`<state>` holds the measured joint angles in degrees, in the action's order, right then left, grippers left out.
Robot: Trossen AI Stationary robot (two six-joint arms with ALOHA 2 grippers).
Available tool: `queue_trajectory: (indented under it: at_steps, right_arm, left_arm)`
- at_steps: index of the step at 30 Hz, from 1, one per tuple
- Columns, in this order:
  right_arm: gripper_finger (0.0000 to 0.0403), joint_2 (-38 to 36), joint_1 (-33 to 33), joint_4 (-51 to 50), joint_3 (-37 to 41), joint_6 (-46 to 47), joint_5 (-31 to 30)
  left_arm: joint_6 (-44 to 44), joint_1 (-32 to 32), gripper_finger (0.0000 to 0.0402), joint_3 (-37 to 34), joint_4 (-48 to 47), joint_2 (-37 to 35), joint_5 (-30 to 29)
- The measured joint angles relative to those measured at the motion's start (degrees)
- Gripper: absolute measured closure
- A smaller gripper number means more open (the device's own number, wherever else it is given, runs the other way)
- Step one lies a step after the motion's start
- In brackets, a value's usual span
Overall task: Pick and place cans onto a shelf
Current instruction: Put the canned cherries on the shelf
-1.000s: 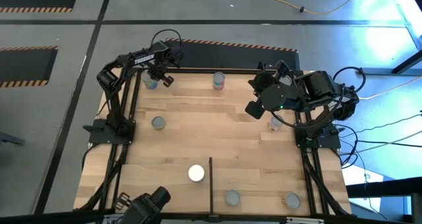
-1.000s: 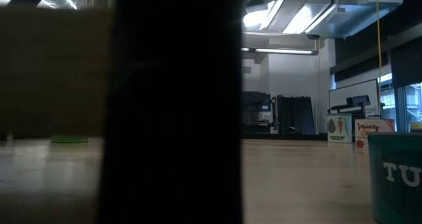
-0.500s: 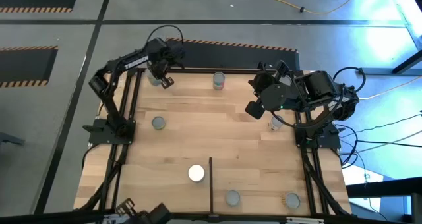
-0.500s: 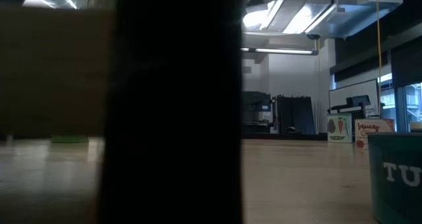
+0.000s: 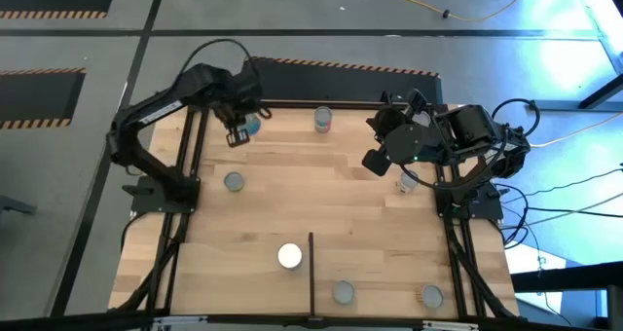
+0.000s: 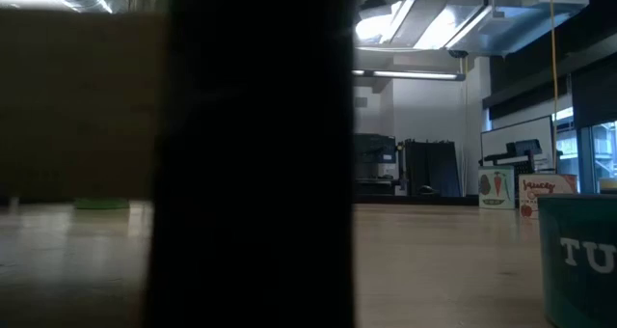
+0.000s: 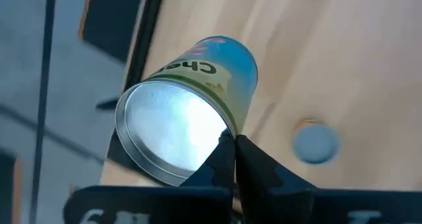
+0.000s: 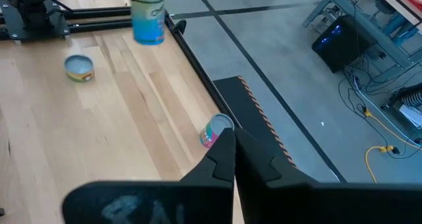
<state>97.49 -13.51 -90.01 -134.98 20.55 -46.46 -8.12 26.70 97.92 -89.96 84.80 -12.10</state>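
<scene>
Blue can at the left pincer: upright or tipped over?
Upright: the right wrist view shows the blue can vertical beneath the left pincer. Lifted, not resting.

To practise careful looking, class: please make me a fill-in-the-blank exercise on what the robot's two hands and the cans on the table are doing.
1. The left hand is shut on a can whose label is mostly ___.
2. The right hand is shut and holds ___.
3. In the high view, the white-topped can stands just ___ of the black divider bar.

Missing words: blue; nothing; left.
</scene>
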Motion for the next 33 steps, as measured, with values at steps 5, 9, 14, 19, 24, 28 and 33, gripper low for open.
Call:
queue_trajectory:
  at_steps: [5, 9, 14, 19, 24, 28, 33]
  right_arm:
    - [0.0399, 0.00, 0.02, -0.01, 0.00, 0.20, 1.01]
    - [0.0399, 0.00, 0.01, 0.02, 0.00, 0.52, 2.86]
    - [0.0399, 0.00, -0.01, 0.04, 0.00, 2.17, 3.08]
    - [0.0399, 0.00, -0.01, 0.04, 0.00, 3.00, 3.04]
    - [0.0399, 0.00, -0.01, 0.04, 0.00, 2.98, 3.06]
    - [0.0399, 0.00, -0.01, 0.03, 0.00, 2.67, 3.06]
    - [0.0399, 0.00, -0.01, 0.02, 0.00, 2.76, 3.04]
  left_arm:
    - [0.04, -7.50, 0.0401, 0.29, -0.07, -3.45, 5.90]
    - [0.05, -14.18, 0.0401, 0.29, -0.08, -5.54, 6.05]
    - [1.35, -22.10, 0.0401, 0.27, -0.04, -6.54, 5.94]
    - [5.11, -29.95, 0.0401, 0.27, -0.06, -6.46, 6.98]
    - [9.98, -37.67, 0.0401, 0.27, -0.08, -6.41, 7.71]
    - [17.29, -43.62, 0.0401, 0.26, -0.06, -6.41, 7.30]
    - [25.32, -51.57, 0.0401, -1.91, -0.04, -6.28, 7.12]
